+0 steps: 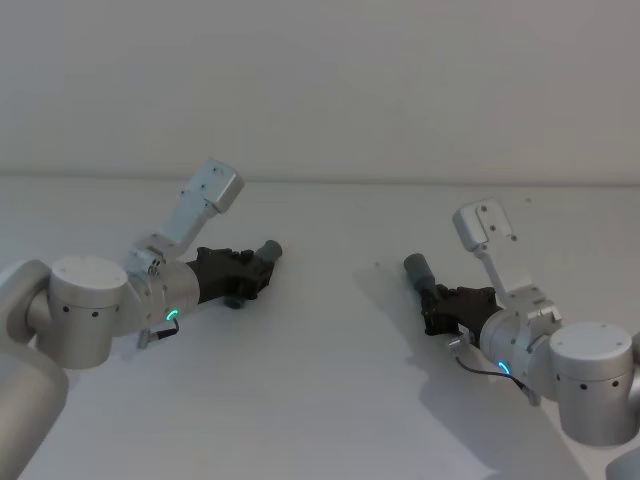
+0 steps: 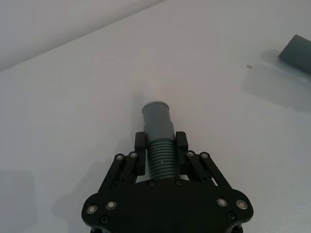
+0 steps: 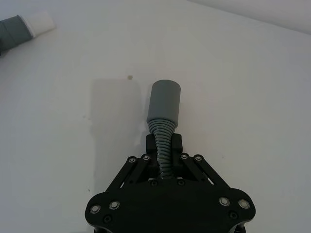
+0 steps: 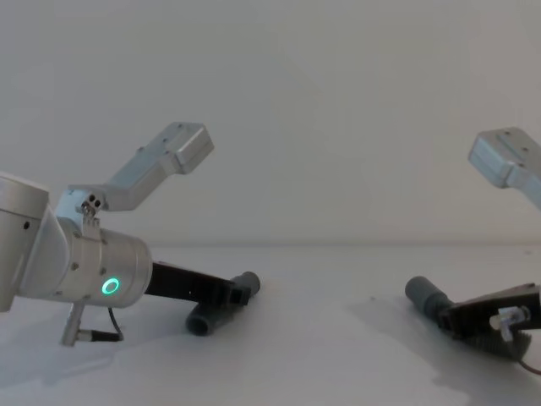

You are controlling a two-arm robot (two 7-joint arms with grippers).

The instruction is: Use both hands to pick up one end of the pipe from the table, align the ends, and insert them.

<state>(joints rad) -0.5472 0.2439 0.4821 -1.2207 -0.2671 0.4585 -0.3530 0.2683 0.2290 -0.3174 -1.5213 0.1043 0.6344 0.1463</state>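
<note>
We see the left gripper point(image 2: 161, 144) pinching the ribbed tube point(image 2: 162, 167) from both sides. It holds it just behind the smooth mouth point(image 2: 156, 116), which sticks out past the fingers. The right gripper point(image 3: 164, 143) is pressed tight on the thin ribbed neck point(image 3: 164, 158) of the other piece, just behind its wide collar point(image 3: 165, 99). In the head view the two mouths point toward each other over the white table point(image 1: 320, 400). They are well apart, with bare table between them. Each mouth throws a shadow on the table beside it. A tiny dark speck point(image 3: 129, 76) sits on the table near the collar. Behind the table stands a plain pale wall point(image 1: 320, 80). The chest view looks from the side, and there we see a short bit of tube point(image 4: 203, 322) poking out under the left gripper, low by the table. We cannot tell if it touches. That view also shows a green ring light point(image 4: 110, 286) on the left arm. The left wrist view looks along the ribbed tube, and far off it catches a corner of the collar. The head view shows a small blue-green light point(image 1: 505, 368) on the right arm.
</note>
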